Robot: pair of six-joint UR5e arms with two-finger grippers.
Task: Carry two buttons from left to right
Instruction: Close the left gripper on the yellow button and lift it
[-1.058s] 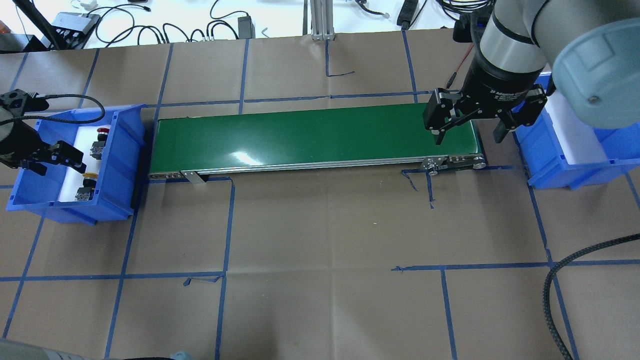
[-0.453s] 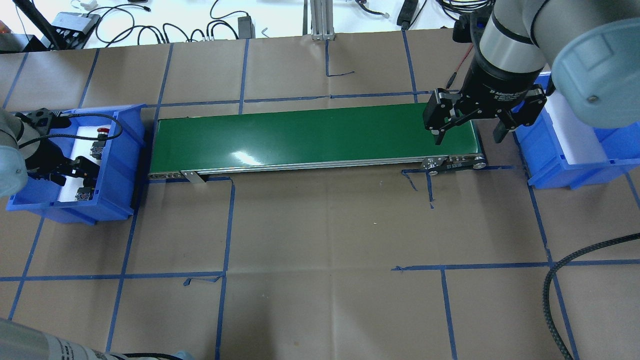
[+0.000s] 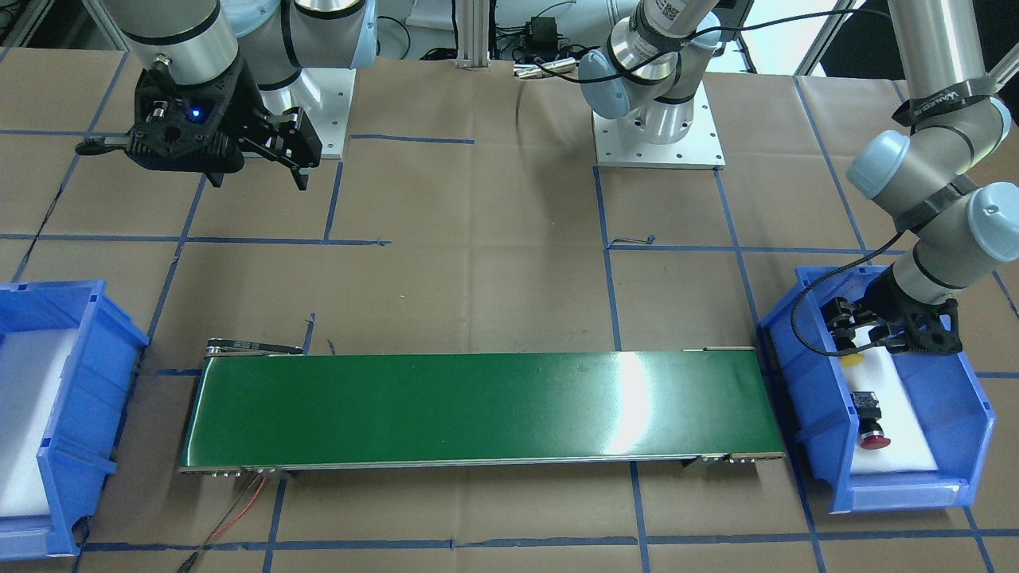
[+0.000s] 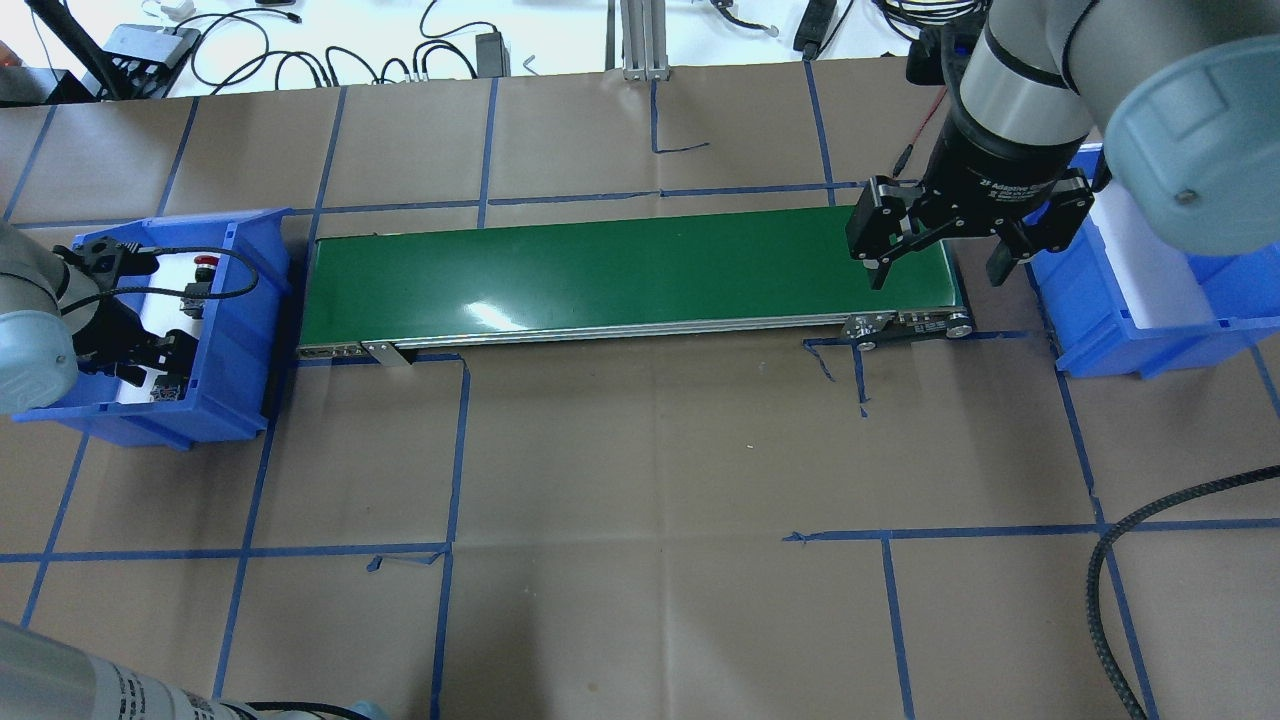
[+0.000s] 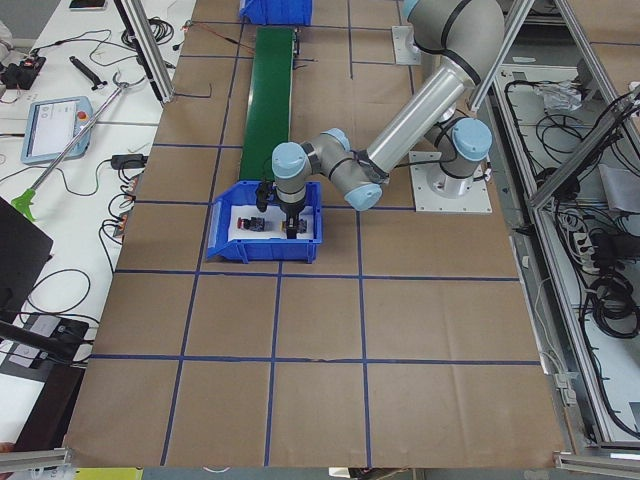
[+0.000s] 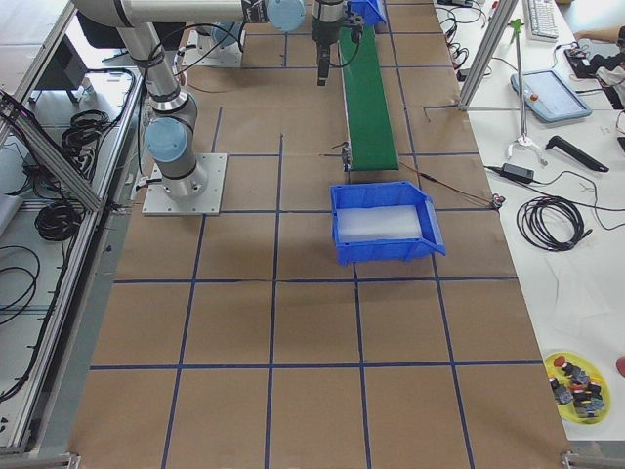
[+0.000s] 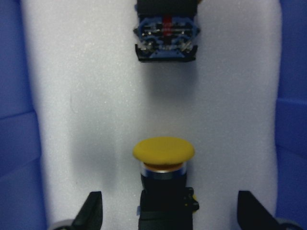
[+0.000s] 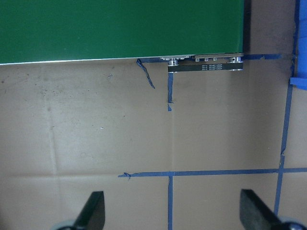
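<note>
The yellow-capped button [image 7: 163, 149] lies on white foam in the left blue bin [image 4: 240, 300], and its cap also shows in the front view [image 3: 853, 360]. My left gripper [image 7: 170, 213] is open and low in the bin, one finger on each side of the yellow button's black body without touching it. It also shows in the front view [image 3: 864, 338] and the overhead view [image 4: 150, 360]. The red-capped button [image 3: 872, 422] lies just beyond in the same bin [image 4: 203, 263]. My right gripper [image 4: 935, 265] is open and empty above the table, on the near side of the conveyor's right end.
A green conveyor belt [image 4: 630, 270] runs between the left bin and the right blue bin [image 4: 1100, 300], which holds only white foam. Blue tape lines cross the brown table paper. A black cable [image 4: 1110, 570] lies at the near right. Cables lie beyond the table's far edge.
My left gripper has moved down into the left bin, and now straddles the yellow button. It stays open. The right arm has not moved.
</note>
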